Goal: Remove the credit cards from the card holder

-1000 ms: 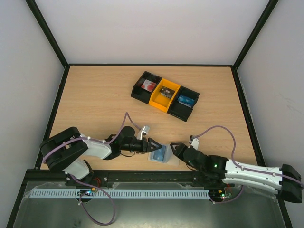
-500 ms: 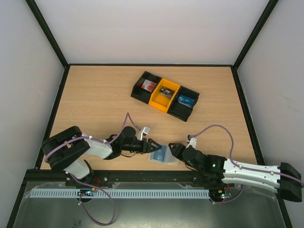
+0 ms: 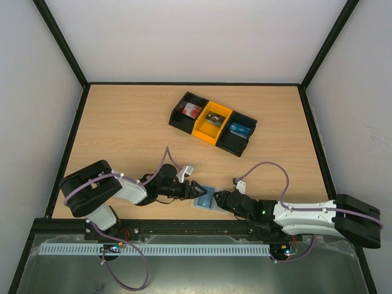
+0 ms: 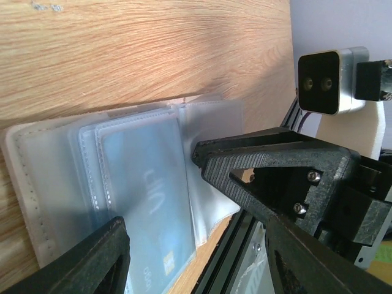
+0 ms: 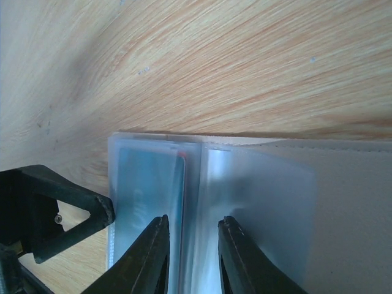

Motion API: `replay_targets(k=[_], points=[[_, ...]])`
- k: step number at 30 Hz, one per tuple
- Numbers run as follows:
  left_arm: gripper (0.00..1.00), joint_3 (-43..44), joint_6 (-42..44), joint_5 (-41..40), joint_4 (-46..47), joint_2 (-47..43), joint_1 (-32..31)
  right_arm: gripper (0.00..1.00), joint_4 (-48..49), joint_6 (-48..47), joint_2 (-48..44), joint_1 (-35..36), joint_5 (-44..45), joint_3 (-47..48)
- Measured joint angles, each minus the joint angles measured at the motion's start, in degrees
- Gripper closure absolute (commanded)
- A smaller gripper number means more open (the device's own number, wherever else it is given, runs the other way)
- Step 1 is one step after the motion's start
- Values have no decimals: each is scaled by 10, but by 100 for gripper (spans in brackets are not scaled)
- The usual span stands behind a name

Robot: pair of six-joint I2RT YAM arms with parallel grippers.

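Your L claw [image 3: 195,189] sat spread wide, low over the table [image 3: 122,135], w/ one end of the card holder [image 4: 55,177] lying btwn its fingers [image 4: 79,263]. From its own wrist view you couldn't tell whether either finger pressed on the sleeve. In the R wrist view one L fingertip sat right at the holder's edge.

The holder lay flat & opened out, pockets fanned, directly ahead of the L claw and directly ahead of your R claw [image 3: 218,198]. So it was btwn the two, which faced each other tip to tip.

One credit card [image 4: 147,190] was inside a pocket, bluish thru the plastic, w/ a thin red edge showing in the R wrist view. It lay just ahead of the L claw's tips, beside the R claw's fingers [image 5: 153,257] on the side toward the L claw.

The R claw's fingers stood nearly together, only a narrow gap, down on the holder at the seam next to the card pocket. Sleeve material showed in that gap, but you couldn't tell if it was actually pinched.

The black-&-yellow tray [image 3: 176,120] stood well beyond both claws, apart from the holder.
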Motion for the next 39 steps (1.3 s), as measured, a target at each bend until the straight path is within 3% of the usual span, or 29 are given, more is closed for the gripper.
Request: replay_targets(k=[17,39], points=[[37,0,11,-12,-12,1,1,77,120,-24,95,0,-14,-5],[38,0,-10,-5,9,3,1,84,118,-22,75,0,-14,-18]])
